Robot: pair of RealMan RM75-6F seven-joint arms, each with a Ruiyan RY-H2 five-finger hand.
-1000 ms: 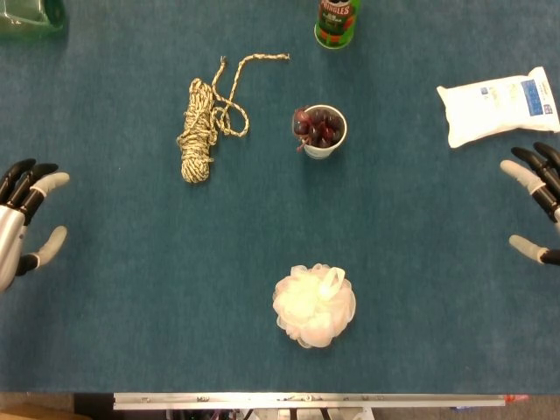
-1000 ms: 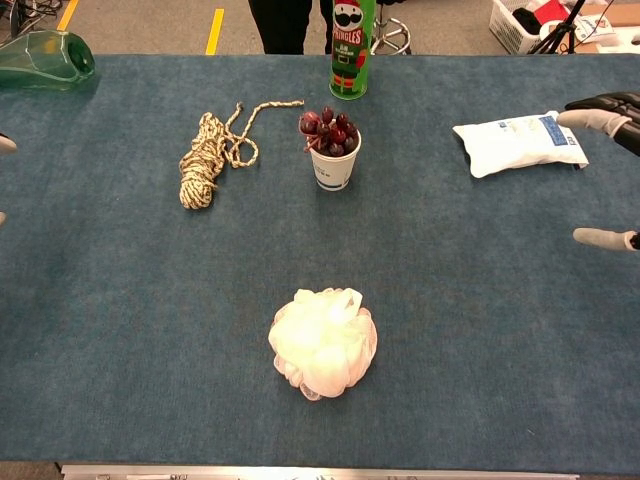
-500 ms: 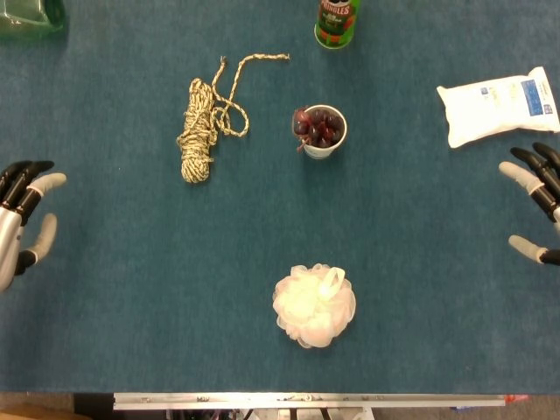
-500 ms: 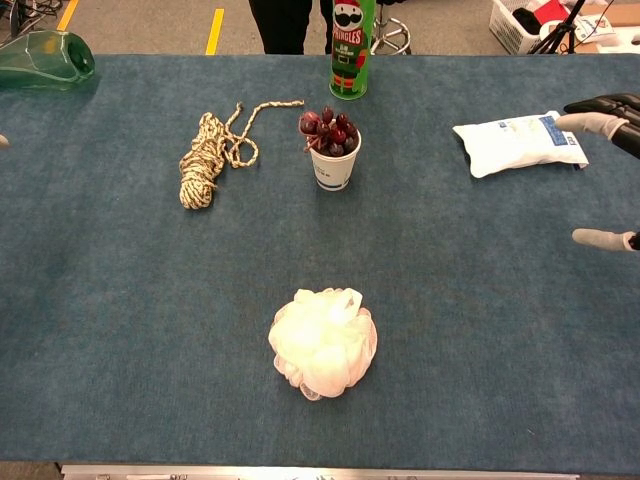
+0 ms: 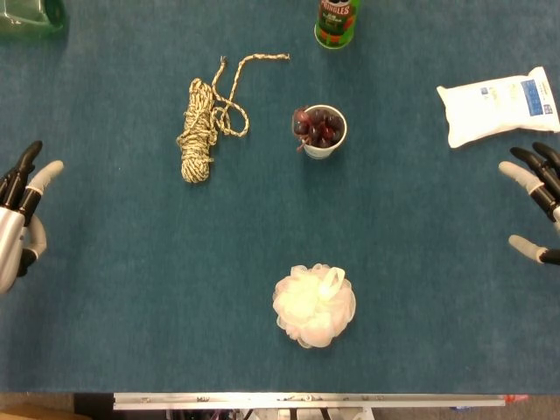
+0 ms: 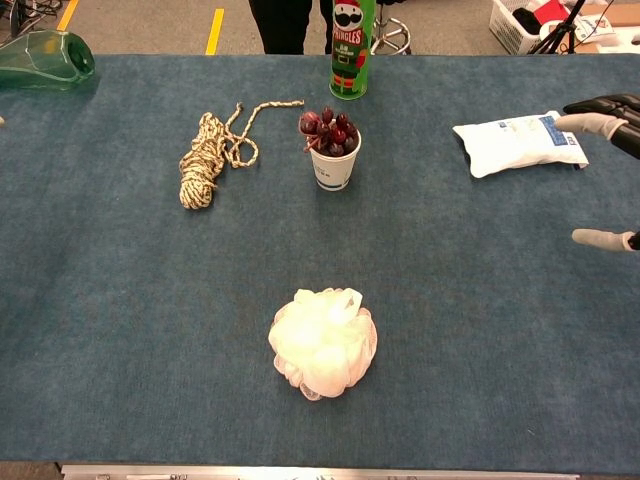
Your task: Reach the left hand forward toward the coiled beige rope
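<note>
The coiled beige rope (image 5: pixel 199 129) (image 6: pixel 205 155) lies on the blue table at the far left of centre, with a loose tail curling to the upper right. My left hand (image 5: pixel 21 214) sits at the left edge of the head view, well short of the rope and to its left, fingers apart and empty. The chest view does not show it clearly. My right hand (image 5: pixel 540 203) (image 6: pixel 610 130) hovers at the right edge, fingers spread, holding nothing.
A paper cup of dark grapes (image 5: pixel 321 129) stands right of the rope. A green Pringles can (image 5: pixel 337 21) is behind it. A white pouch (image 5: pixel 497 105) lies far right, a white bath pouf (image 5: pixel 314 304) near the front, a green glass object (image 6: pixel 45 58) at the far left.
My left hand has turned and drawn its thumb in, its fingertips shifting slightly forward. The right hand and all objects stay put.
</note>
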